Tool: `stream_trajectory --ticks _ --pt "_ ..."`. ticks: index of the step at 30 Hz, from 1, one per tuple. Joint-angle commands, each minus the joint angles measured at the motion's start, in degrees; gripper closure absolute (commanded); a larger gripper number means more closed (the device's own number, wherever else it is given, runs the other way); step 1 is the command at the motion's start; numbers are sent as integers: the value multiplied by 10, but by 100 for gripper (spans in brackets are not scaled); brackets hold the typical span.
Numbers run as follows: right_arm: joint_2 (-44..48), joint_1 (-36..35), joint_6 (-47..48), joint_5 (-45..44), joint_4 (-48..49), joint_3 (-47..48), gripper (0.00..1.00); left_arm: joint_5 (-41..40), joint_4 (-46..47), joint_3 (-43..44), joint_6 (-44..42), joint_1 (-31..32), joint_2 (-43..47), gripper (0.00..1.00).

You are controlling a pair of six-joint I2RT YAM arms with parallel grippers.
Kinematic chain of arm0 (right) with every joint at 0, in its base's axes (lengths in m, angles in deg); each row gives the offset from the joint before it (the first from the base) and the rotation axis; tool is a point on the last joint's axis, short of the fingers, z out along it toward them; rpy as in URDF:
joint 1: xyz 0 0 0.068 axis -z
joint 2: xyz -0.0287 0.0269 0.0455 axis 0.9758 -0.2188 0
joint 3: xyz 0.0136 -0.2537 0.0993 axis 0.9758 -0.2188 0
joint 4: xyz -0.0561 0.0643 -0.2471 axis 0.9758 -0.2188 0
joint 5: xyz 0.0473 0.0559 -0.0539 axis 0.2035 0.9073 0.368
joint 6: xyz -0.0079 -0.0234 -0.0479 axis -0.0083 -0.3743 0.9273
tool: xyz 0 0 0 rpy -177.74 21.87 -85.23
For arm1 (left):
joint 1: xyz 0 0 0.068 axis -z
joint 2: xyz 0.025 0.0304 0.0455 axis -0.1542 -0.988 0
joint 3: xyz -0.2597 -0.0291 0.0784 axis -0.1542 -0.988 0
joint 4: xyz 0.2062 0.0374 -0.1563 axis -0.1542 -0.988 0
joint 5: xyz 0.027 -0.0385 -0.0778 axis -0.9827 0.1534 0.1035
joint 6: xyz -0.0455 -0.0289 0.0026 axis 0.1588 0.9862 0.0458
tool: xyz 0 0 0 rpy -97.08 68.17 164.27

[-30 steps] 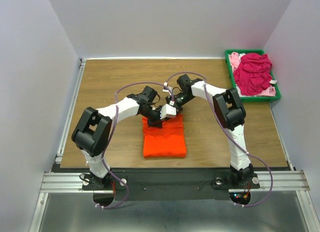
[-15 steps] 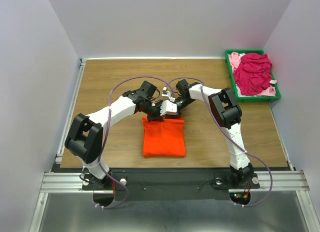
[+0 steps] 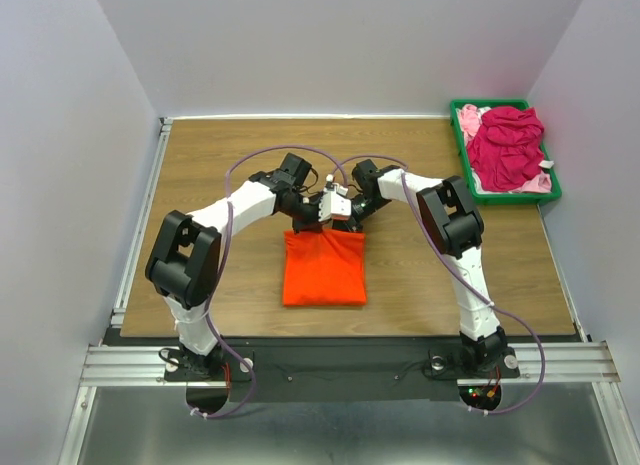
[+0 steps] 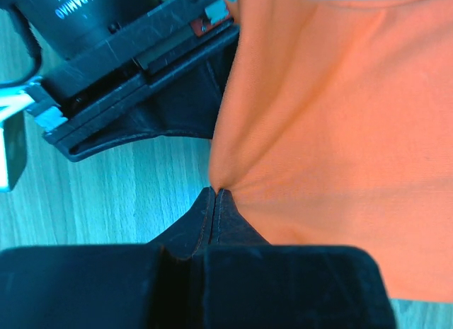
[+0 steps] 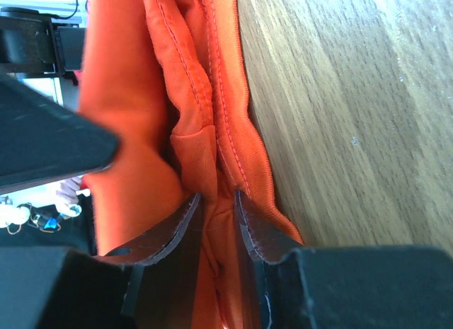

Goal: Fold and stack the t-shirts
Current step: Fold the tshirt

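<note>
Two shirts in green bin point(image 3: 463, 150), magenta point(image 3: 505, 145), pale pink point(image 3: 468, 115), L fingers point(image 4: 191, 230), R fingers point(image 5: 173, 233) pinching orange shirt point(image 3: 325, 270)

three t-shirts point(image 3: 323, 270) point(image 3: 505, 145) point(image 3: 470, 117), one green bin point(image 3: 459, 140), two arms point(image 3: 245, 203) point(image 3: 440, 200)

Wood-grain table point(image 3: 210, 165) between plain pale walls point(image 3: 60, 135)

The orange t-shirt point(image 3: 323, 270) lies folded into a rectangle on the table point(image 3: 200, 185), far edge puckered. The magenta shirt point(image 3: 505, 145) is crumpled over the pale pink shirt point(image 3: 468, 116) in the bin point(image 3: 555, 192).
</note>
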Motion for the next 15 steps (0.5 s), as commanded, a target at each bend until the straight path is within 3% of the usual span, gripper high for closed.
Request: stream_trajectory --ticks 1,15 --pt "-12 -5 19 -53 10 -6 68 0 15 11 -20 -5 -4 100" --pt "28 -3 8 -120 3 108 66 27 -15 -21 -41 1 41 100"
